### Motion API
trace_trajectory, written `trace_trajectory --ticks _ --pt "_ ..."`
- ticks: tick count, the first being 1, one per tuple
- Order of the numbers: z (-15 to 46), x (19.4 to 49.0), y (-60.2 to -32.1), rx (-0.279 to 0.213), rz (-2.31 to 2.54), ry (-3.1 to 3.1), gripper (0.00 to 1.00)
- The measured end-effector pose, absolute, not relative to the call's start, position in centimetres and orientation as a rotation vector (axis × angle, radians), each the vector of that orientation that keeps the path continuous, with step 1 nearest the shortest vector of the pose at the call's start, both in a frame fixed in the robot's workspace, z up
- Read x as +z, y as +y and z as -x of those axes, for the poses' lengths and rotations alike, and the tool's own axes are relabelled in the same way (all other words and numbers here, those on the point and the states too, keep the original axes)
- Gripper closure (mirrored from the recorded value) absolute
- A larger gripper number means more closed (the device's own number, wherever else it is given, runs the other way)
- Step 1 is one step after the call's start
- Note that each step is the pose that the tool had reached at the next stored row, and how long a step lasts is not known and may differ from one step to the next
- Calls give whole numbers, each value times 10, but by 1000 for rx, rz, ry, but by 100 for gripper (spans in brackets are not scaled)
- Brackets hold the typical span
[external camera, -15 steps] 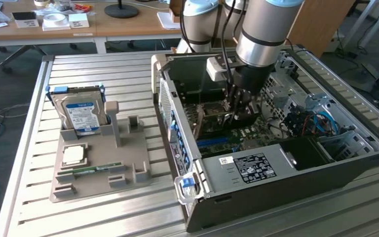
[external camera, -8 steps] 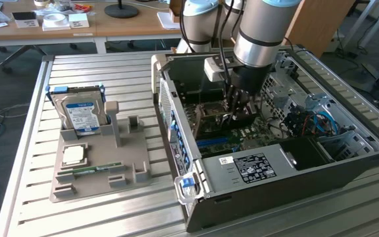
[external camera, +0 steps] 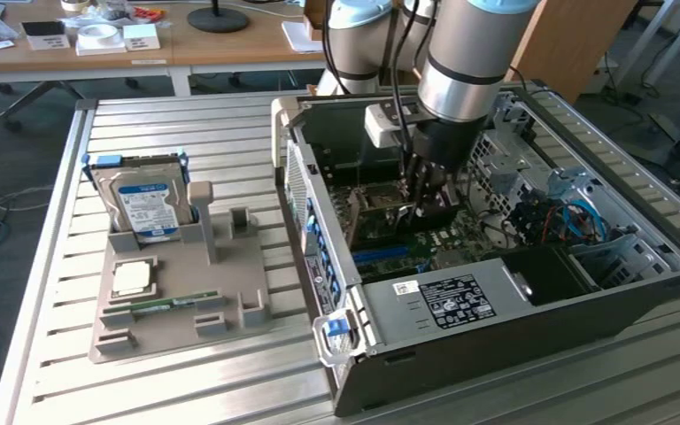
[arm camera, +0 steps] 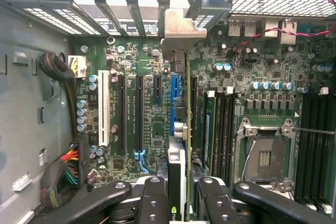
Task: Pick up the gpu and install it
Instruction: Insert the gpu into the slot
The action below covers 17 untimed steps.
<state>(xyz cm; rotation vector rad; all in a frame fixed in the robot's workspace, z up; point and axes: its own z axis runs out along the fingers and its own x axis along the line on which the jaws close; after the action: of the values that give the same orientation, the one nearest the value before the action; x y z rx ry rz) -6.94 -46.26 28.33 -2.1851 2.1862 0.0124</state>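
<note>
Holding gpu (arm camera: pixel 187 119) on edge above motherboard (arm camera: pixel 152 135), claw (arm camera: pixel 182 200) clamped on it. Keep card straight, not tilted toward blue slot (arm camera: pixel 175 98), press down slow and even.

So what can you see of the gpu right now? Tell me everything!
The gpu is seen edge-on: a thin dark card with a green board edge and a silver-beige metal bracket at its far end. The gripper clamps it from both sides, holding it on edge over the motherboard, along the blue slot. Whether it is seated cannot be told.
</note>
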Motion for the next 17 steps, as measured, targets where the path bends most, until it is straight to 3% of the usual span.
trace_trajectory --ticks 17 --pt "74 282 -464 12 2185 2186 73"
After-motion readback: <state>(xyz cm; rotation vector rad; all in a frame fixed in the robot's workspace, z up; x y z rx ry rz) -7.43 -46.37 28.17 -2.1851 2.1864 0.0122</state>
